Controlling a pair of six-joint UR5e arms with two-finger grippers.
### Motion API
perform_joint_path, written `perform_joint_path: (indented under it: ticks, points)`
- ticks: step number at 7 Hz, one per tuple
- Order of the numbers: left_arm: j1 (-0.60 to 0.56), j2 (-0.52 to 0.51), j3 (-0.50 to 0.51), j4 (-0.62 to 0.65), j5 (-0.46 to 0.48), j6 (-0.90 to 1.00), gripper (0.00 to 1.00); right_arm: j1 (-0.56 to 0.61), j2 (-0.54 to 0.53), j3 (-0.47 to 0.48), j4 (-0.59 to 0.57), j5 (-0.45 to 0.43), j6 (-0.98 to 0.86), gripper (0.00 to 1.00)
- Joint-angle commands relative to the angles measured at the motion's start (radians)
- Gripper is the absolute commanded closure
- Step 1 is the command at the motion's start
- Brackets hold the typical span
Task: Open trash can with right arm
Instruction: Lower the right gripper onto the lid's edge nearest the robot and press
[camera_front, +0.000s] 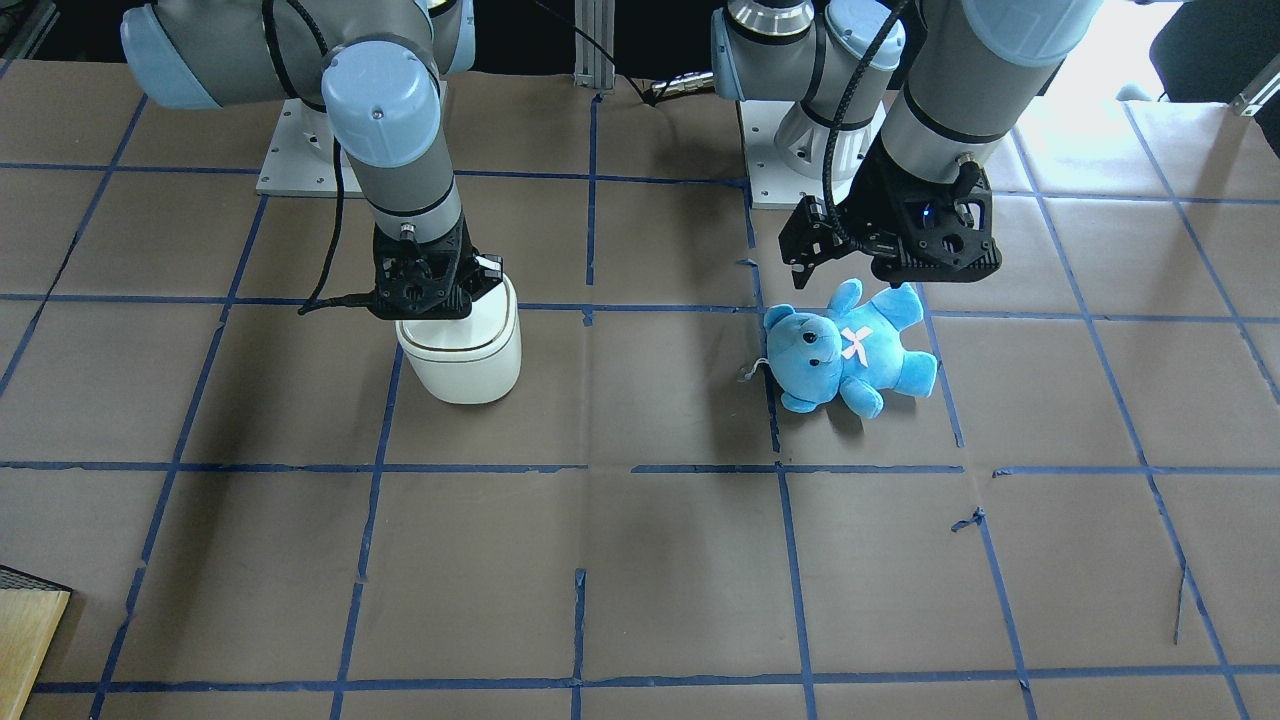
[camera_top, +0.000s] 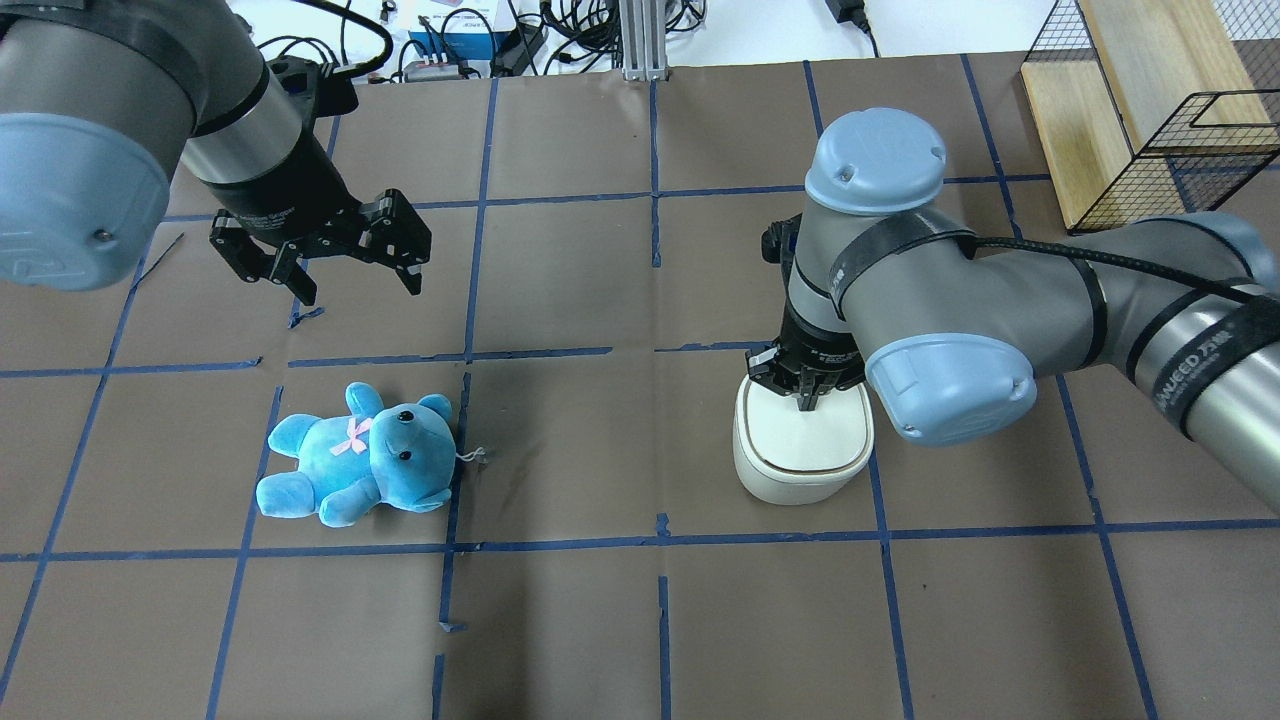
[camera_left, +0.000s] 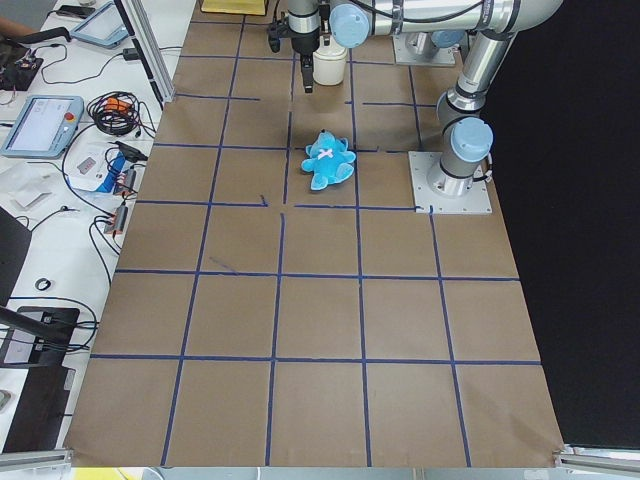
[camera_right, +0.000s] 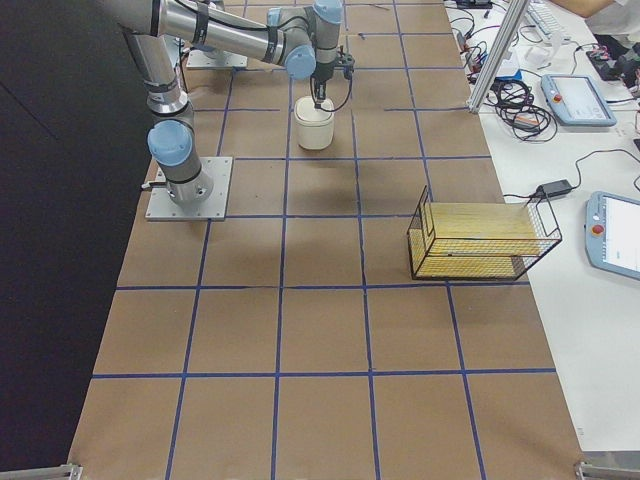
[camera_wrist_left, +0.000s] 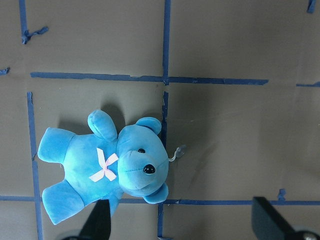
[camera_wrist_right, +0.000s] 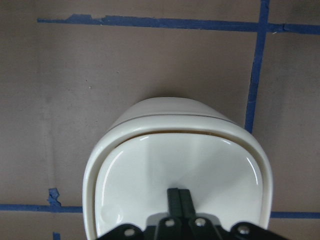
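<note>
Brown counter (camera_top: 600, 620): right tool (camera_top: 803, 400), fingers pinched together, tip on trash can (camera_top: 795, 485) lid (camera_top: 800, 438), likely to press it open; left tool (camera_top: 357, 287) hung spread over teddy (camera_top: 360, 465).

One trash can (camera_top: 800, 470), one teddy (camera_top: 365, 465), two arms (camera_top: 100, 120) (camera_top: 1000, 300), apparently one rack (camera_top: 1120, 120)
</note>
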Motion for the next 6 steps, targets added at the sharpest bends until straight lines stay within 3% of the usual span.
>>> perform_joint_path:
  ticks: [1, 6]
  points:
    - [0.0, 0.0, 0.0, 0.0, 0.0, 0.0, 0.0, 0.0, 0.005, 0.003, -0.004, -0.009, -0.001, 0.91]
    - [0.0, 0.0, 0.0, 0.0, 0.0, 0.0, 0.0, 0.006, 0.003, 0.012, -0.007, 0.0, -0.006, 0.91]
